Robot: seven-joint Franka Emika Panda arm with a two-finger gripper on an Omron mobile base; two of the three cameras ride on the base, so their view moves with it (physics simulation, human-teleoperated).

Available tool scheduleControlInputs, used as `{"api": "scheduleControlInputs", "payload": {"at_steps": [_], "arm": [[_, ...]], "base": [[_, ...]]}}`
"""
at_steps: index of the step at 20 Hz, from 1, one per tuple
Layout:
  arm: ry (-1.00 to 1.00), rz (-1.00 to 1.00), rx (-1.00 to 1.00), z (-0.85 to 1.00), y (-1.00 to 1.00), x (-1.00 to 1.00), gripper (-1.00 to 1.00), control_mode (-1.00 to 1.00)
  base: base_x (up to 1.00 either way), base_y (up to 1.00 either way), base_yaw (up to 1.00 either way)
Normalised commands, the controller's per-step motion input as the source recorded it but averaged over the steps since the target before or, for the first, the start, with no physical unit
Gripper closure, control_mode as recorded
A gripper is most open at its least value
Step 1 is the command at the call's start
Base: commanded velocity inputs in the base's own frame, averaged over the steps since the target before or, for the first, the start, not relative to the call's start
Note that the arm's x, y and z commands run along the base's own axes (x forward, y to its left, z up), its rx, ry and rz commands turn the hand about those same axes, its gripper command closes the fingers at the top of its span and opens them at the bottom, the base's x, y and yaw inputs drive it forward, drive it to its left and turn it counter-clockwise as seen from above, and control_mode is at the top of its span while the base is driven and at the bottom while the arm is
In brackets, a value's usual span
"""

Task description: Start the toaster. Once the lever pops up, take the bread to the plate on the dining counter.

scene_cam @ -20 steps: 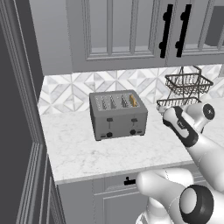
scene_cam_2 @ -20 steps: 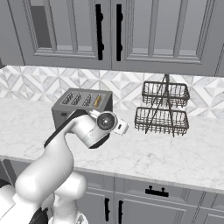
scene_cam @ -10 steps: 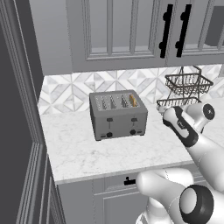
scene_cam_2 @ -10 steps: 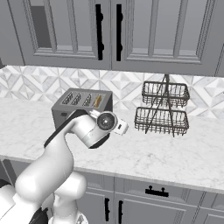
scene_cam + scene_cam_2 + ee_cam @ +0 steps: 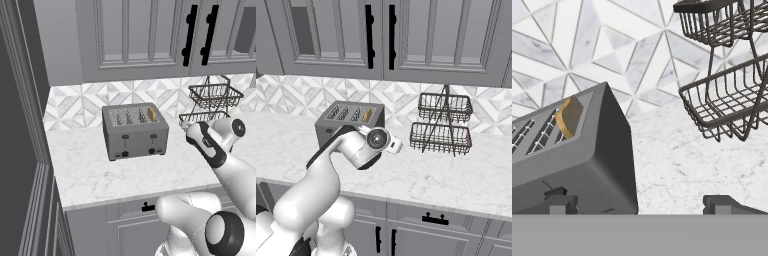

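Observation:
The grey toaster (image 5: 134, 132) stands on the marble countertop against the tiled backsplash, also seen as the toaster (image 5: 348, 119) and the toaster (image 5: 582, 160). The bread (image 5: 152, 114) stands in its right-most slot, tan top poking out, like the bread (image 5: 569, 117). The lever (image 5: 153, 136) is the right black tab on the front; the lever (image 5: 556, 191) shows low in the hand view. My gripper (image 5: 641, 205) is open and holds nothing. It hovers to the right of the toaster, a little apart, pointing toward the backsplash. The plate and the dining counter are out of view.
A two-tier dark wire basket rack (image 5: 210, 102) stands right of the toaster, close behind the hand, also the rack (image 5: 441, 125). Wall cabinets hang above. Bare countertop (image 5: 100, 175) lies in front of the toaster. A tall dark panel bounds the left side.

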Motion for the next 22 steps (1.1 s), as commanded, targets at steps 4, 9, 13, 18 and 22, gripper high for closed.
{"api": "scheduleControlInputs", "payload": {"at_steps": [4, 9, 13, 18, 22], "arm": [[0.0, 0.0, 0.0, 0.0, 0.0, 0.0, -1.0, -1.0], [0.0, 0.0, 0.0, 0.0, 0.0, 0.0, -1.0, -1.0], [0.0, 0.0, 0.0, 0.0, 0.0, 0.0, -1.0, -1.0], [0.0, 0.0, 0.0, 0.0, 0.0, 0.0, -1.0, -1.0], [0.0, 0.0, 0.0, 0.0, 0.0, 0.0, -1.0, -1.0]], "base": [[0.0, 0.0, 0.0], [0.0, 0.0, 0.0], [0.0, 0.0, 0.0], [0.0, 0.0, 0.0], [0.0, 0.0, 0.0]]}}
